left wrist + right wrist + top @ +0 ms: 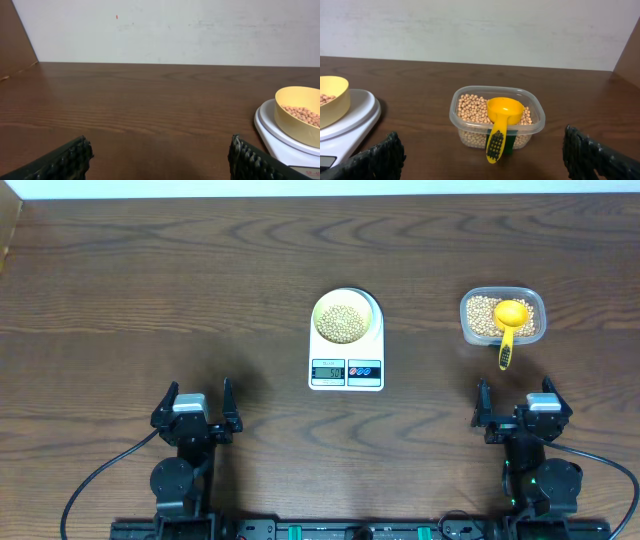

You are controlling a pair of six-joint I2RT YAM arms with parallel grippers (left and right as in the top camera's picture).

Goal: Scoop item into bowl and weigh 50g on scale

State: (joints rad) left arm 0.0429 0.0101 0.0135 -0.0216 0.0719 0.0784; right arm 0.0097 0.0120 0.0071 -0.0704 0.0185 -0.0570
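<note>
Dark wood-grain table (150,300), plain pale wall (175,30) behind. Dead centre, the white digital kitchen scale (346,375) carries the small pale-yellow bowl (317,320), with small beige beans (342,323) inside. To the right, a clear plastic tub (464,315) of beans has a bright yellow handled scoop (510,320) resting in it. Left gripper (199,393) and right gripper (515,393) are both splayed wide, holding nothing.

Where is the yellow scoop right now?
In the overhead view the yellow scoop rests in the clear tub of beans, right of the scale, its handle hanging over the tub's near rim.
</note>
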